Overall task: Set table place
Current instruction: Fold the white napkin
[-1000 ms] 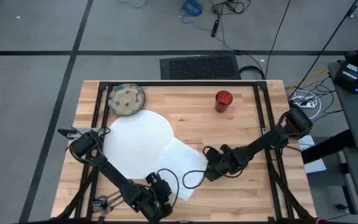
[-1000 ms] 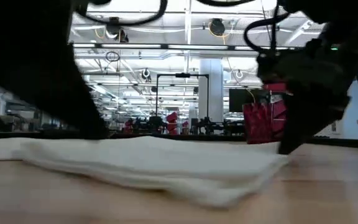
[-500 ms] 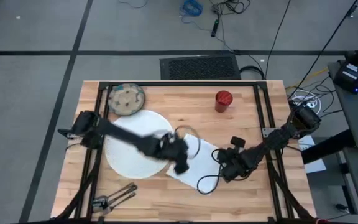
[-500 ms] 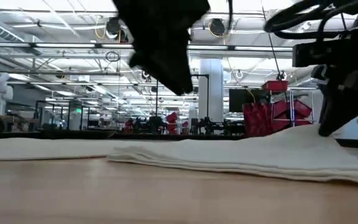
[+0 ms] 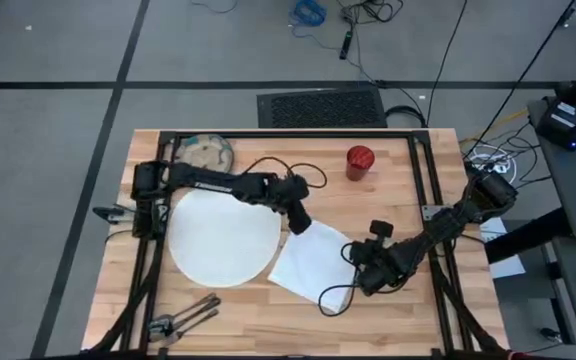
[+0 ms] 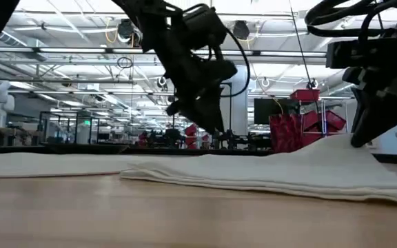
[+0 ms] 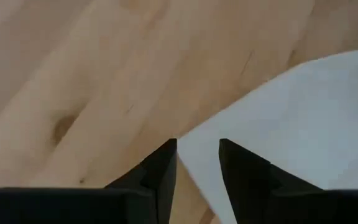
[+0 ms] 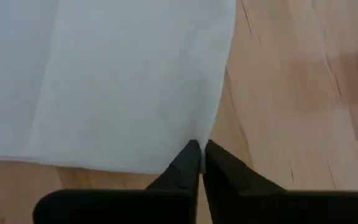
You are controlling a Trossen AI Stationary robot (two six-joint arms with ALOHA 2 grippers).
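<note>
1. The worktop fills the middle of the high view, pale planks in a black frame, with grey floor all round it.
2. The left arm reaches in from the left edge of the worktop across its upper middle; the right arm comes in from the right edge, low and angled toward the centre.
3. The placemat, big, round and white, lies left of centre, flat on the wood.
4. The napkin lies just right of the placemat, lower centre of the high view, one corner pointing up toward the left tool. In the low view it is a pale, low fold stretching across the frame, raised at its right end.
5. The bowl, beige and speckled, sits at the upper left of the worktop, partly behind the left arm.
6. The left tool hovers at the napkin's upper corner, centre of the high view; its wrist view shows the two fingers apart, straddling that corner, nothing gripped.
7. The right tool is at the napkin's right edge, lower right of centre; its wrist view shows the tips pressed together on the cloth edge, pinching it.
8. The cutlery, dark metal, lies at the lower left of the worktop, well apart from both tools.
9. The cup, small and red, stands at upper centre-right, alone.
</note>
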